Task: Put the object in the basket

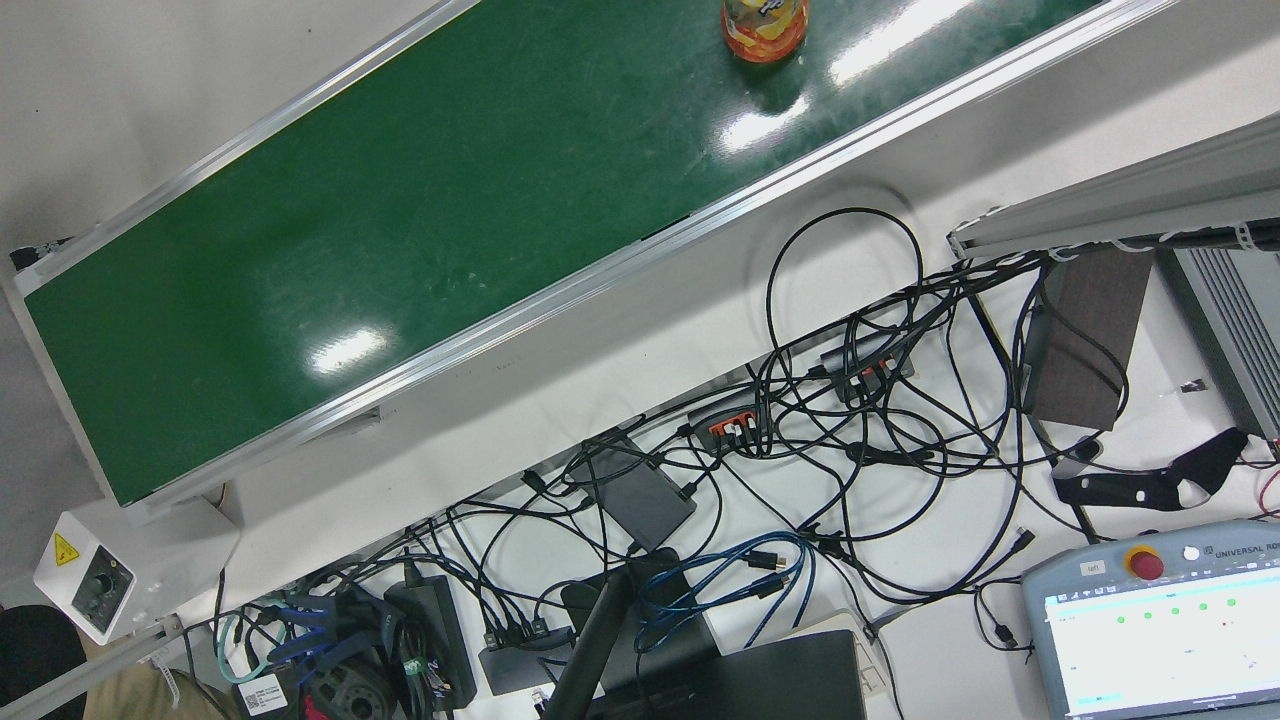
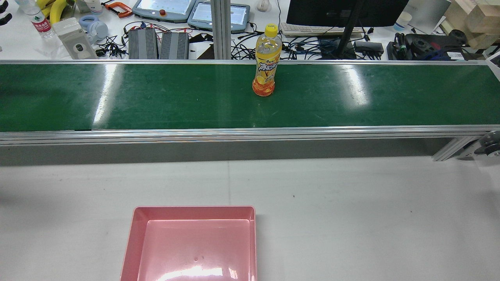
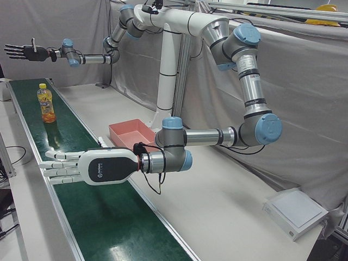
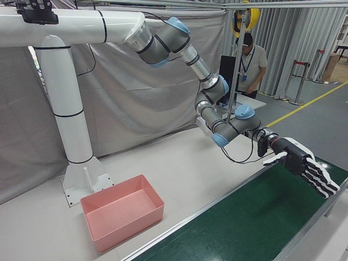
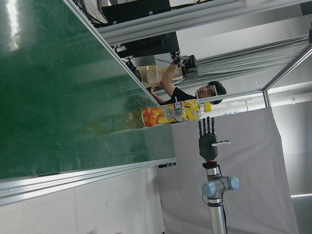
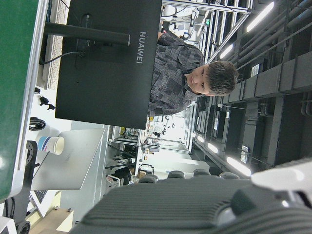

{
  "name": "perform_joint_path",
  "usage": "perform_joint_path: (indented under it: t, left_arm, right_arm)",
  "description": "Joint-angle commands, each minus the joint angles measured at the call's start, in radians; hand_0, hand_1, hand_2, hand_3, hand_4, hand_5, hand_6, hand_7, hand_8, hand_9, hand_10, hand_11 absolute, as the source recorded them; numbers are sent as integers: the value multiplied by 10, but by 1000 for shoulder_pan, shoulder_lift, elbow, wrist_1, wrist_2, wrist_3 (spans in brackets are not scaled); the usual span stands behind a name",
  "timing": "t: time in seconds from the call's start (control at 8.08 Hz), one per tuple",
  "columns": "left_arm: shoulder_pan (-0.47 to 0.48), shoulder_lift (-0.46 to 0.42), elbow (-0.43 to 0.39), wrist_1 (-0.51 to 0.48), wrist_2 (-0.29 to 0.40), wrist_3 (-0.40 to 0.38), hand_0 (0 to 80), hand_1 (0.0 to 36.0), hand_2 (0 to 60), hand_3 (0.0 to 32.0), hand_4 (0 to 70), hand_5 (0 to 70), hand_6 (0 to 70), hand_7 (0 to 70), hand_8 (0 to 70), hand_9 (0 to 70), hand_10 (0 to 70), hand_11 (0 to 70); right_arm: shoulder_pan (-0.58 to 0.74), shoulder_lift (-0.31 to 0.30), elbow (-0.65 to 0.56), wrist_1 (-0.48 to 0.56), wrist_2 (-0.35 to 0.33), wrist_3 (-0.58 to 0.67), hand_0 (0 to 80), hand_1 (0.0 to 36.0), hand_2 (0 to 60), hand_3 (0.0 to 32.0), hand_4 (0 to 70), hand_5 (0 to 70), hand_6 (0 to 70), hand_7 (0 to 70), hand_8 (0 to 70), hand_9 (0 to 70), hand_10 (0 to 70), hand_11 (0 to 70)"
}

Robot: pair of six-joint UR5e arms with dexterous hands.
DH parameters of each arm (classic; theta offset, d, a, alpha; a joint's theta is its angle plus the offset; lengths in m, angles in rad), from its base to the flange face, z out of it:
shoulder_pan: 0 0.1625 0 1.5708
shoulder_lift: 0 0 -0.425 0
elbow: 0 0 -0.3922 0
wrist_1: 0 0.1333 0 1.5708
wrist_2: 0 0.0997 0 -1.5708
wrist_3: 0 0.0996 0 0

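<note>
A yellow-orange drink bottle (image 2: pixel 266 62) stands upright on the green conveyor belt (image 2: pixel 156 97); it also shows in the front view (image 1: pixel 765 28), the left-front view (image 3: pixel 46 103) and the left hand view (image 5: pixel 170 113). The pink basket (image 2: pixel 194 212) sits empty on the white table, also in the left-front view (image 3: pixel 122 129) and the right-front view (image 4: pixel 122 220). My left hand (image 3: pixel 81 166) is open and flat, low over the belt, well short of the bottle. My right hand (image 3: pixel 22 51) is open and raised beyond the bottle, also in the left-front view and the left hand view (image 5: pixel 208 139).
Aluminium rails (image 2: pixel 250 132) edge the belt. Beyond it lie cables, a monitor (image 2: pixel 343 11) and teach pendants (image 2: pixel 164 8). A person (image 4: pixel 247 54) stands past the belt's end. The white arm pedestal (image 3: pixel 166 92) stands behind the basket.
</note>
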Motion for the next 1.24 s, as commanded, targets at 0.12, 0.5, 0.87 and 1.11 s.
perform_joint_path:
  t: [0.12, 0.5, 0.87, 1.11]
  left_arm:
    - [0, -10, -8, 6, 2, 12, 623, 218, 0, 0, 44, 192, 0, 71, 56, 25, 42, 87]
    - [26, -11, -24, 34, 0, 80, 609, 214, 0, 0, 20, 179, 0, 71, 57, 28, 44, 88]
    - [106, -124, -80, 208, -3, 119, 611, 192, 0, 0, 42, 181, 0, 73, 75, 53, 47, 92]
    - [123, -181, -90, 278, -8, 124, 603, 179, 0, 0, 39, 173, 0, 70, 79, 55, 44, 87]
  right_arm:
    - [0, 0, 0, 0, -2, 0, 0, 0, 0, 0, 0, 0, 0, 0, 0, 0, 0, 0]
    - [0, 0, 0, 0, 0, 0, 0, 0, 0, 0, 0, 0, 0, 0, 0, 0, 0, 0]
    - [0, 0, 0, 0, 0, 0, 0, 0, 0, 0, 0, 0, 0, 0, 0, 0, 0, 0]
    - [0, 0, 0, 0, 0, 0, 0, 0, 0, 0, 0, 0, 0, 0, 0, 0, 0, 0]
